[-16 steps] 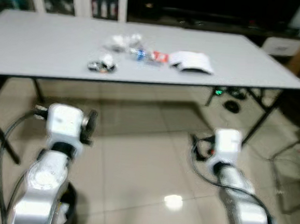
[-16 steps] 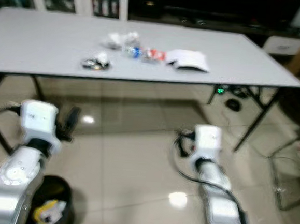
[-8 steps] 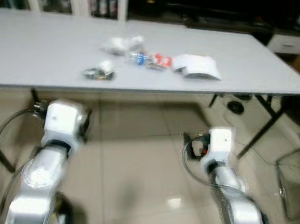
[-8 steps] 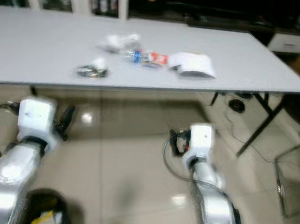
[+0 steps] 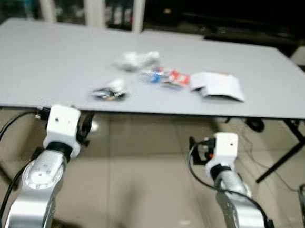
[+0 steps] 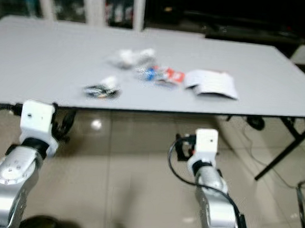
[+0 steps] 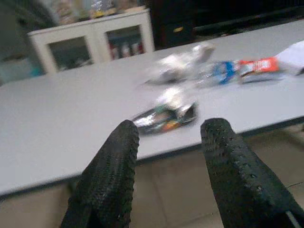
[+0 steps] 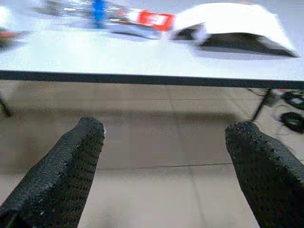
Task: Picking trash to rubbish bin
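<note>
The trash lay in a loose scatter near the middle of the long grey table (image 5: 35,57). Closest to the front edge was a dark crumpled wrapper (image 5: 108,93) with a bit of white on it. Behind it sat a crumpled clear plastic wad (image 5: 137,59), then a small plastic bottle with a blue label (image 5: 154,75) touching a red packet (image 5: 177,78), and furthest to the robot's right a folded white paper (image 5: 218,86).

Both arms were held low in front of the table, short of its edge and over the tiled floor (image 5: 138,165). The left gripper (image 7: 168,142) pointed straight at the dark wrapper, its two black fingers (image 7: 118,156) parted with a moderate gap and nothing between them. The right gripper (image 8: 166,142) faced the table edge below the white paper, its fingers (image 8: 71,156) spread wide and empty.

Behind the table stood a white cabinet with glass doors (image 5: 92,6) and a dark low unit (image 5: 228,19). The views were somewhat blurred.
</note>
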Robot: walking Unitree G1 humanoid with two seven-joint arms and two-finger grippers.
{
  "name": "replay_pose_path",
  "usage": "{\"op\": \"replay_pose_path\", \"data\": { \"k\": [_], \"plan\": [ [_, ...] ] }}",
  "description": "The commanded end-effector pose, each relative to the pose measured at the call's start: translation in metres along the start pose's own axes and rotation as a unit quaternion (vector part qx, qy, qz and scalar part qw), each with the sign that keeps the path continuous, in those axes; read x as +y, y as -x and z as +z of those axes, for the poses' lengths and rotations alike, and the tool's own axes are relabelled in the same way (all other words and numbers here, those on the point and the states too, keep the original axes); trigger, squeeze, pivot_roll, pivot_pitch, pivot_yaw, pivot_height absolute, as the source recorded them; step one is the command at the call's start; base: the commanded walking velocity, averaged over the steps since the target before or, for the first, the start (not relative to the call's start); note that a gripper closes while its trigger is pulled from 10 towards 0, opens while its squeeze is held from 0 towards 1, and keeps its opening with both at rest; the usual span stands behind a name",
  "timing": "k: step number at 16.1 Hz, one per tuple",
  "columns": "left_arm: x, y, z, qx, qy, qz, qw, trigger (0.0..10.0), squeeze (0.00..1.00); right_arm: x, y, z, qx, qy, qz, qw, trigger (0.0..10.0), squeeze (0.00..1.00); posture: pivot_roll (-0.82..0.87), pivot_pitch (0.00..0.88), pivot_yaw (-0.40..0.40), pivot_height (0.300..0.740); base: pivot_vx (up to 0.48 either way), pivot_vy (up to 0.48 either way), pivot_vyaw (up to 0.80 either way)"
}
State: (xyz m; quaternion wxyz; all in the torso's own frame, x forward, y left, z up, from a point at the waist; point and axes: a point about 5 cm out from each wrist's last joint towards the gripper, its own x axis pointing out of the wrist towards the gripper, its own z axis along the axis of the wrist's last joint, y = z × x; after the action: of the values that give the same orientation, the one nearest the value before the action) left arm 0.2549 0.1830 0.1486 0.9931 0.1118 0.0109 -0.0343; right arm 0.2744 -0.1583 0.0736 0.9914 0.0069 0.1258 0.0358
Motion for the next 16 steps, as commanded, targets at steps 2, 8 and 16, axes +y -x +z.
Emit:
{"op": "replay_pose_path", "data": {
  "k": [2, 8, 16],
  "plan": [
    [0.004, -0.003, 0.004, -0.007, -0.011, -0.002, 1.000, 10.0, 0.00, -0.003, -0.001, 0.001, 0.000, -0.001, -0.009, 1.000, 10.0, 0.00, 0.03, 0.000, -0.057, 0.740, 0.480, 0.000, 0.00],
    [0.014, -0.006, 0.006, -0.011, -0.028, 0.002, 1.000, 10.0, 0.00, -0.005, -0.002, 0.000, -0.001, -0.007, -0.015, 1.000, 10.0, 0.00, 0.03, 0.000, -0.051, 0.740, 0.480, 0.000, 0.00],
    [0.024, -0.022, 0.006, 0.017, -0.028, -0.035, 0.999, 10.0, 0.76, -0.011, 0.000, -0.001, 0.002, -0.001, -0.009, 1.000, 10.0, 0.00, 0.00, 0.000, -0.037, 0.740, 0.237, 0.000, 0.00]
  ]
}}
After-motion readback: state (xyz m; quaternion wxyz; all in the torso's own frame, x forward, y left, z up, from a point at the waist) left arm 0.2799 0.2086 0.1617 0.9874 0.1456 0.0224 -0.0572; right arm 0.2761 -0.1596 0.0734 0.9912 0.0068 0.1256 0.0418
